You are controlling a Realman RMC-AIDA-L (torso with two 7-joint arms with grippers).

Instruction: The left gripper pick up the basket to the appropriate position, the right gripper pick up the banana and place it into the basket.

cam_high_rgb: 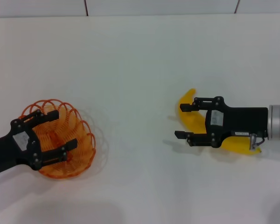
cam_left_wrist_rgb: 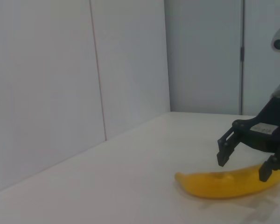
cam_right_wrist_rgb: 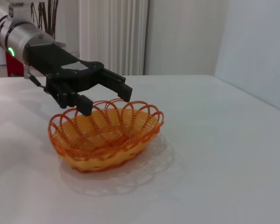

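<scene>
The orange wire basket [cam_high_rgb: 79, 156] sits on the white table at the lower left. My left gripper [cam_high_rgb: 56, 130] hovers over its left part, open, with both fingertips over the inside. The right wrist view shows this gripper [cam_right_wrist_rgb: 106, 100] just above the basket's rim [cam_right_wrist_rgb: 130, 135], not closed on it. The yellow banana [cam_high_rgb: 190, 116] lies on the table at the right. My right gripper [cam_high_rgb: 179, 120] is open low over its middle, with one fingertip over the banana and the other beside it. The left wrist view shows the same: gripper [cam_left_wrist_rgb: 242, 168] and banana [cam_left_wrist_rgb: 214, 184].
The white table [cam_high_rgb: 140, 70] runs back to a wall along its far edge [cam_high_rgb: 140, 16]. A wide bare stretch of table lies between the basket and the banana. No other objects stand on it.
</scene>
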